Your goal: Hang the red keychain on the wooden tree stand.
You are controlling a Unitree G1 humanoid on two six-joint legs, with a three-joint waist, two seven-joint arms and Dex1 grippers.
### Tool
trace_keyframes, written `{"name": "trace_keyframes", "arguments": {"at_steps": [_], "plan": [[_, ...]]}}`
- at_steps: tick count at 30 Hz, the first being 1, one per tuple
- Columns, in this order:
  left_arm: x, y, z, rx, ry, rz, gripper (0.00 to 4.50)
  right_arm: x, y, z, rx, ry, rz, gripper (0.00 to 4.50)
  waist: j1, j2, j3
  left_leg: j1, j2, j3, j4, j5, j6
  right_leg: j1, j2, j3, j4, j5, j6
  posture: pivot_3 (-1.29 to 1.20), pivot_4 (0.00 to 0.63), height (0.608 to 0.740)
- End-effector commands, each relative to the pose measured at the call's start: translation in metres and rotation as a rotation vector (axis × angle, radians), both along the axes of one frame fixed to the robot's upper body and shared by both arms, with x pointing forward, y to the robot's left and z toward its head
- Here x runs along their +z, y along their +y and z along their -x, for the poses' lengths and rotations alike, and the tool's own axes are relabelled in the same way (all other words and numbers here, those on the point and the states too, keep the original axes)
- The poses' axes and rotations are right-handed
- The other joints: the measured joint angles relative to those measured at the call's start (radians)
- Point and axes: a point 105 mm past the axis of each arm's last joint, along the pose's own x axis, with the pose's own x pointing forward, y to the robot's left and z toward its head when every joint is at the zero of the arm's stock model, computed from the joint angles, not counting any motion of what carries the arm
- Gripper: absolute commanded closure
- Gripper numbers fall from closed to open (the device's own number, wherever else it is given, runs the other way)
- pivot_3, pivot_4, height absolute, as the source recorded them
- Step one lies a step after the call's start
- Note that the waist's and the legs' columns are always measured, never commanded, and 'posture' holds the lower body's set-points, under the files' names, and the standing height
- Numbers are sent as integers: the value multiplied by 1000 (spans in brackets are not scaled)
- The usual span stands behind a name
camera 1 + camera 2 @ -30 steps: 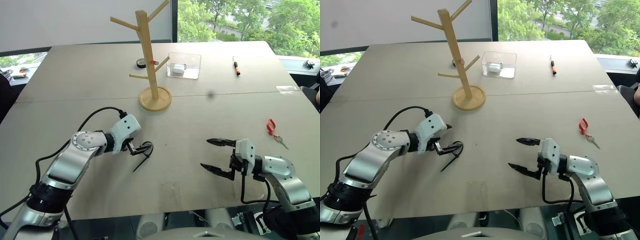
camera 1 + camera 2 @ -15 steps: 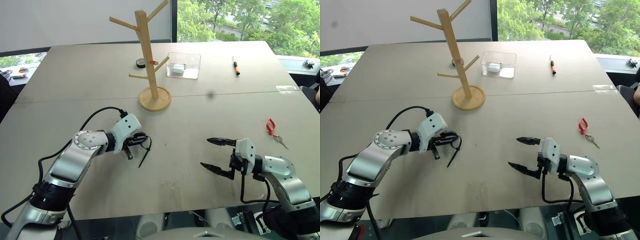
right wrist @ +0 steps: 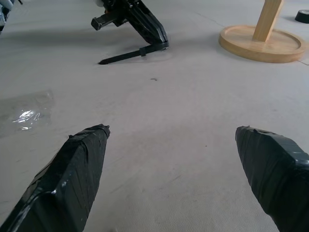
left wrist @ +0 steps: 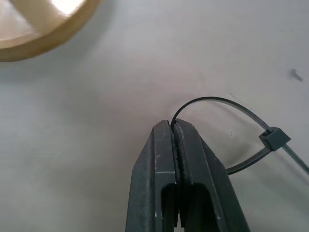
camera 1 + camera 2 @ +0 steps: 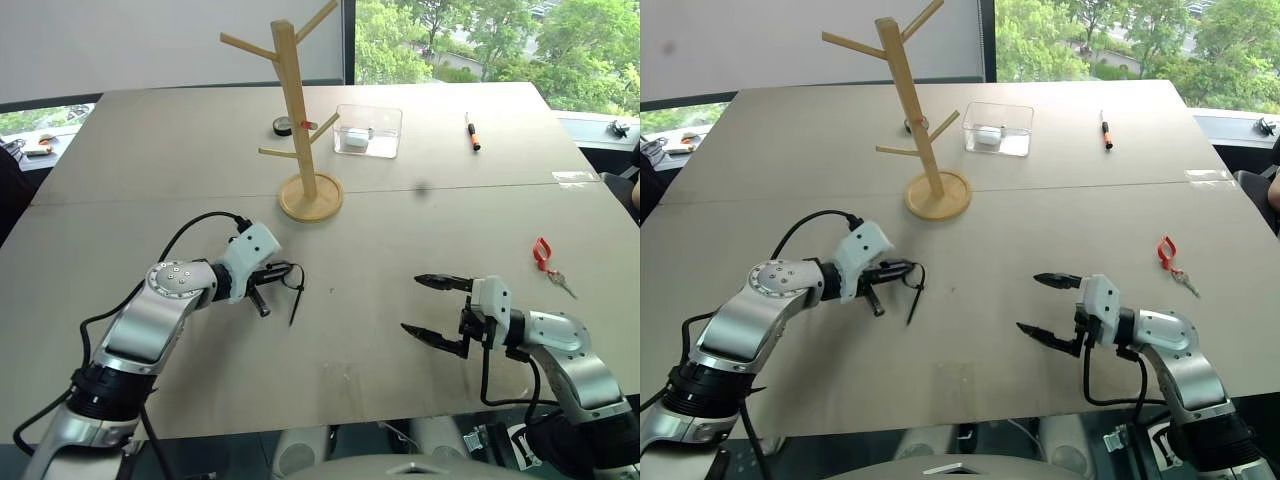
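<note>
Broad grey-beige desk (image 5: 450,140) made of two slabs, seam running left to right across the middle. Pale wall panel (image 5: 120,45) behind the far left edge. Window (image 5: 470,40) at far right, full of sunlit green trees. Narrow strip of window low at far left. Even daylight, soft shadows

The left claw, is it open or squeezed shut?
Shut. The left gripper has its two black fingers pressed together, pinching the black cable tie, whose loop sticks out past the tips.
</note>
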Motion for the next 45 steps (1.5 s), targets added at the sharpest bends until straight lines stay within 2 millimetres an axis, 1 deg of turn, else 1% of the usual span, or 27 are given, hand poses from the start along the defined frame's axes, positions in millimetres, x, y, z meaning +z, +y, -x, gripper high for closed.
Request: {"name": "trace_keyframes", "arguments": {"at_steps": [1,3,4,6,7,8,9,10,13,15,19,24,25,28,29,30,32,33,34,35,36,37,38,40,42,44,45], "plan": [[25,38,-23,245,-119,49,4487,20,-2,-2,-3,-68,-41,0,-1,0,0,0,0,0,0,0,0,0,0,0,0,0,0,0,150,740],[34,61,-35,394,-185,72,4487,22,-2,-4,-3,-72,-46,0,-2,0,0,0,0,0,0,0,0,0,1,0,0,1,1,0,150,740],[42,77,-42,500,-226,101,4487,23,-1,-5,-1,-76,-47,0,-1,0,0,0,0,0,0,0,0,0,1,0,0,1,0,0,150,740],[58,122,-50,769,-322,147,4487,25,1,-7,1,-82,-51,0,-1,-1,0,0,0,-1,1,0,0,0,1,0,1,1,0,0,150,740],[63,143,-50,884,-350,182,4487,26,2,-8,2,-85,-52,0,-3,-2,0,0,0,-1,1,0,0,0,1,0,1,1,0,0,150,740],[66,168,-45,1015,-381,218,4487,27,3,-9,2,-89,-53,0,-3,-2,0,0,0,-1,2,0,0,0,2,0,1,2,0,0,150,740],[67,186,-40,1113,-399,250,4487,28,3,-9,2,-92,-53,0,-4,-2,0,0,0,-1,2,0,0,0,2,0,1,2,0,0,150,740],[67,200,-34,1194,-411,278,4487,29,3,-10,2,-94,-53,0,-3,-2,0,0,0,0,2,0,0,0,1,0,1,2,0,0,150,740],[60,226,-20,1367,-435,335,4487,30,2,-12,0,-98,-51,0,-2,-3,0,0,-1,0,2,0,0,0,-1,0,1,2,0,0,150,740],[55,239,-9,1471,-452,371,4487,31,2,-13,-1,-101,-48,0,1,-5,-1,0,-1,0,2,0,0,0,-2,-1,1,2,0,0,150,740],[53,254,7,1602,-499,411,4487,33,1,-14,1,-104,-40,0,2,-8,-3,0,-1,-2,3,0,-1,1,-5,-2,1,2,0,0,150,740],[59,257,14,1647,-551,429,4487,33,0,-15,4,-103,-37,0,0,-9,-3,0,-1,-1,3,0,-1,1,-6,-1,1,2,0,0,150,740],[60,256,14,1645,-560,435,3980,33,1,-15,6,-103,-37,0,1,-9,-3,0,-1,-1,3,0,-1,1,-6,-1,1,3,0,0,150,740],[66,252,12,1630,-590,437,2945,33,1,-15,9,-104,-38,0,1,-9,-3,0,-1,-1,3,0,-1,1,-6,-1,1,3,0,0,150,740],[67,251,12,1630,-597,439,2498,33,2,-16,9,-105,-38,0,0,-9,-3,0,-1,-1,3,0,-1,1,-6,-1,1,3,0,0,150,740],[67,251,12,1630,-601,441,1953,33,2,-16,9,-105,-38,0,0,-9,-3,0,-1,-1,3,0,-1,1,-6,-1,1,3,0,0,150,740],[67,250,11,1628,-603,449,1329,33,2,-16,9,-106,-39,0,-1,-9,-3,0,-1,-1,3,0,-1,1,-6,-1,1,3,0,0,150,740],[67,249,11,1627,-602,450,781,33,2,-16,9,-107,-39,0,-1,-9,-3,0,-1,-1,3,0,-1,1,-6,-1,1,3,0,0,150,740],[67,248,11,1622,-601,453,578,33,2,-16,8,-108,-40,0,-1,-9,-3,0,-1,-1,3,0,-2,1,-6,-1,1,3,0,0,150,740],[68,246,9,1611,-602,457,177,33,1,-17,5,-108,-40,0,0,-9,-3,0,-1,-1,3,0,-2,1,-6,-1,1,3,0,0,150,740],[70,244,8,1598,-609,463,65,33,1,-17,1,-109,-41,0,0,-9,-3,0,-1,-1,3,0,-2,1,-6,-1,1,3,0,0,150,740],[74,239,4,1561,-621,478,65,34,0,-18,-9,-112,-43,0,0,-9,-3,0,-1,-1,3,0,-2,1,-6,-1,1,3,0,0,150,740],[78,233,-1,1515,-628,503,65,35,-1,-19,-21,-113,-47,0,0,-9,-3,0,-1,-1,3,0,-2,1,-6,-1,1,3,0,0,150,740],[84,213,-15,1363,-624,557,65,40,-7,-24,-71,-104,-76,0,2,-9,-3,0,-1,-1,3,0,-2,1,-6,-1,1,3,0,0,150,740],[97,187,-23,1187,-666,552,65,47,-16,-32,-146,-84,-115,0,2,-9,-3,-1,-1,-1,3,0,-2,1,-7,-1,1,3,0,0,150,740],[106,150,-29,951,-679,555,65,58,-31,-44,-262,-85,-185,0,0,-9,-3,-1,-1,0,3,0,-2,1,-7,0,1,3,0,0,150,740],[106,129,-29,833,-667,555,65,64,-41,-52,-339,-84,-233,0,-1,-9,-3,-1,-1,0,3,0,-2,1,-8,1,1,3,0,0,150,740]]}}
